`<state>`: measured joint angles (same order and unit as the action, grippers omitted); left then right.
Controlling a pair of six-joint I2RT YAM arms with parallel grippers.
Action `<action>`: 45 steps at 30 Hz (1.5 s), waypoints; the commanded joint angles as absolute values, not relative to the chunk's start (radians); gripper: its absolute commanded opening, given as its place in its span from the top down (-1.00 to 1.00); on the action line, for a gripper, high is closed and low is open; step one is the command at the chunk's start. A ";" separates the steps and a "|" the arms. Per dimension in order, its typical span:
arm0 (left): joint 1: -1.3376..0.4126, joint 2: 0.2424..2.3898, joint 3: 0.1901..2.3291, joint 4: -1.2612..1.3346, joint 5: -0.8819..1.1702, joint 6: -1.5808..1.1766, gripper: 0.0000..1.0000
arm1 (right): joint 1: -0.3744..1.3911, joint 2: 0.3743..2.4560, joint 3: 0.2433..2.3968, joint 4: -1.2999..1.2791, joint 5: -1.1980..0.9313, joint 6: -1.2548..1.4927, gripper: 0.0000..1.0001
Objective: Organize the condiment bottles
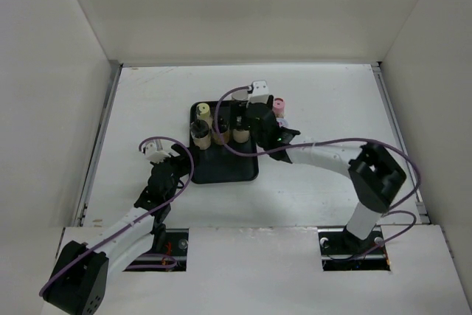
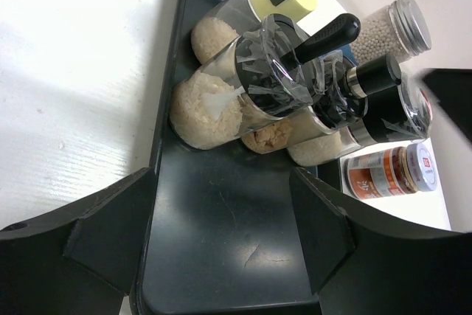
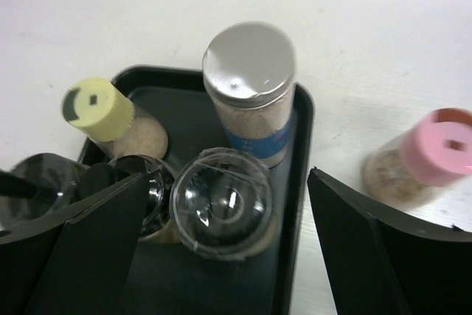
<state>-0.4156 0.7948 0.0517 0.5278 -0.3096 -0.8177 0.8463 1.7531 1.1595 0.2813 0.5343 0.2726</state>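
Crowding together, most condiment bottles [image 1: 220, 122] stand at the far end of the black tray [image 1: 228, 169]. A pink-capped bottle [image 3: 434, 154] stands just off the tray's right edge. The right gripper [image 3: 227, 182] hangs above the tray's cluster, spread and empty. The left gripper [image 2: 223, 175], likewise spread and empty, faces the tray's near-left corner.

The tray [image 3: 184, 119] is black, the table [image 3: 354, 27] white. The yellow-capped jar [image 3: 97, 108] holds beige grains, the silver-capped jar [image 3: 249, 64] carries a blue label band (beige contents too), the pink-capped jar [image 3: 442, 145] is speckled beige, and 1 red-labelled jar [image 2: 383, 173] has a white lid.
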 commanded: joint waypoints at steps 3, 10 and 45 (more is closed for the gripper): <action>-0.415 0.796 0.029 0.578 -0.305 -0.808 -0.45 | 0.829 1.507 1.020 0.336 0.584 0.288 -0.76; -0.413 0.792 0.026 0.578 -0.304 -0.808 -0.44 | 0.731 1.427 0.878 0.201 0.597 0.353 -0.84; -0.361 0.670 -0.008 0.534 -0.304 -0.831 -0.42 | 0.998 1.475 0.909 0.319 0.568 0.397 -0.12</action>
